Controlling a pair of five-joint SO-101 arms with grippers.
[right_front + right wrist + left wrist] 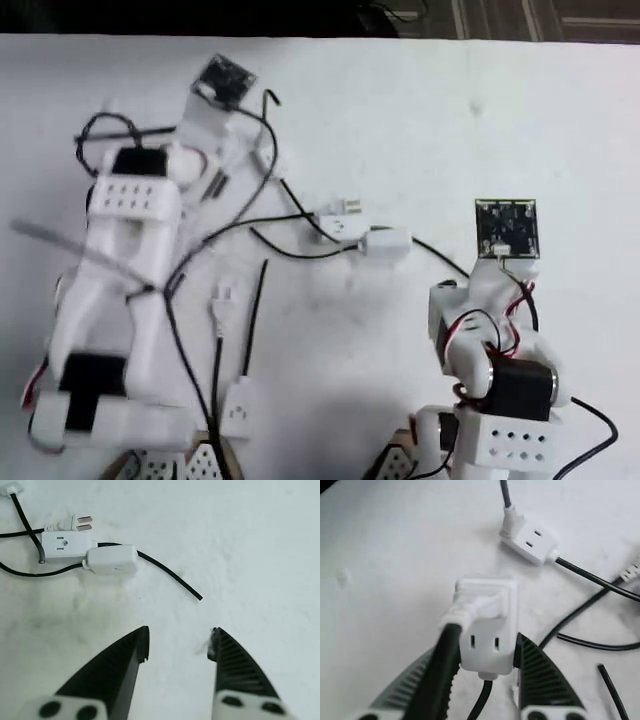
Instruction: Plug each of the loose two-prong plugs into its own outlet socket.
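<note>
Held socket (487, 645) is clamped between the left fingers (540, 680), one finger on each flank, slot face turned up. This is judged to be bracing, so the block cannot skate on the counter (420, 120) under insertion force.

A white plug body (482, 600) on a thick black cord is laid over the socket just past the fingertips. Whether its prongs are seated cannot be told. The left fingers are closed to the block's width. Contact is seen on one flank; the other is partly hidden by the cord.

Right fingers (125, 660) are spread wide, with nothing gripped and nothing touched, bare counter between them. This is judged a ready stance for a pick.

Well ahead of them a second socket (65, 545) is seen, with a loose plug (75, 522) just beside it, both prongs bare, so not inserted. A white block (112, 560) on a black cord is butted against that socket's side.

Well apart from both sets of fingers, another plug (222, 298) and a third socket (240, 405) are lying separate. At least two plugs are judged outstanding.
</note>
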